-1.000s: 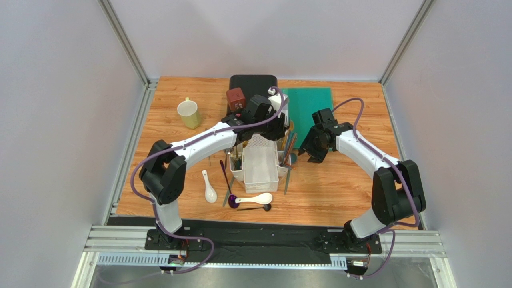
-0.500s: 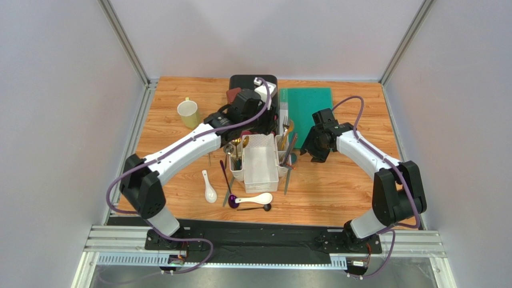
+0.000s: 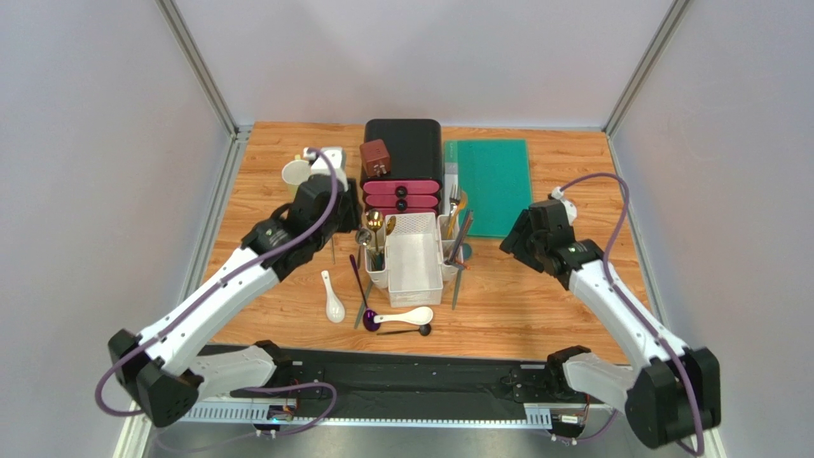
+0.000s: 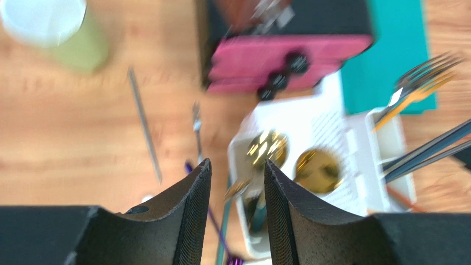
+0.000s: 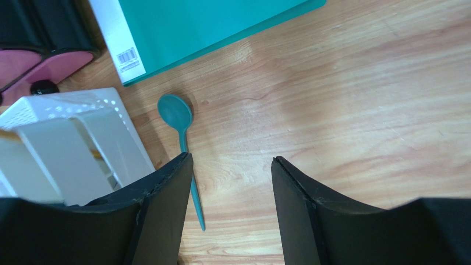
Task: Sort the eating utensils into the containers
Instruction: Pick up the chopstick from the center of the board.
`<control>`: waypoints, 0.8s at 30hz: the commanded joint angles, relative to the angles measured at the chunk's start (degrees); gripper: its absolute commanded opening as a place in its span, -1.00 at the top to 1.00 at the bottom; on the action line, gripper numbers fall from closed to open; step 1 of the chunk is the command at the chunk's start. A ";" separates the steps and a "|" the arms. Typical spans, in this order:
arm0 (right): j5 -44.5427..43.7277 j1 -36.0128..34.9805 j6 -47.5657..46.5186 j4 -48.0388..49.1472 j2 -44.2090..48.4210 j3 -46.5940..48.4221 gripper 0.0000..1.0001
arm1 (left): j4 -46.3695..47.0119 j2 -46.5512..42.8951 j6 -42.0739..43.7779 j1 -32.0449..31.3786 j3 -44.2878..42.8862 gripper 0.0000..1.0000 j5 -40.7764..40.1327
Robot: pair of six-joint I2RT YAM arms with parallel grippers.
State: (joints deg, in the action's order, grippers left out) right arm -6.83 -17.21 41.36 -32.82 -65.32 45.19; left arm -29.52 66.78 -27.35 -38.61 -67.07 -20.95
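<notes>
Partway: gold spoons (image 4: pixel 269 148) and forks (image 4: pixel 423 72) sit in the caddy (image 3: pixel 413 267) side bins, while 2 white soup spoons (image 3: pixel 333 303), purple spoon (image 3: pixel 369 318), black spoon (image 3: pixel 406 330) and teal spoon (image 5: pixel 176 113) lie loose on the tabletop (image 3: pixel 535 305), and we see left hand (image 4: pixel 236 165) and right hand (image 5: pixel 231 160) both released, empty.

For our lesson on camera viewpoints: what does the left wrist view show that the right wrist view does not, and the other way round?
Only the left wrist view: a pale yellow mug and two gold metal spoons. Only the right wrist view: a teal plastic spoon lying on the wooden table. Both: the white plastic caddy, the flat teal mat and the pink-fronted drawer box.
</notes>
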 commanded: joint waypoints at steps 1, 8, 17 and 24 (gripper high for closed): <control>-2.41 -0.01 -0.06 -1.09 9.23 -1.42 -0.19 | -6.51 -10.15 -12.19 -0.15 10.87 0.07 -3.40; 1.47 -0.19 0.65 -10.14 30.06 -4.14 -0.20 | -10.48 -12.82 -15.54 0.11 15.91 -0.15 -6.82; 5.95 -0.10 1.61 -17.19 41.94 -2.83 -0.21 | -8.54 0.44 -11.93 6.42 10.91 -0.12 -2.70; 10.34 -0.10 0.39 -16.06 43.61 -4.14 -0.21 | -3.54 14.23 -9.83 16.98 8.89 -0.02 6.52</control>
State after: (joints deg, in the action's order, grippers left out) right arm -0.62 -17.21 42.22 -50.17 -22.06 41.52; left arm -36.58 75.81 -39.11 -26.46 -55.09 -19.97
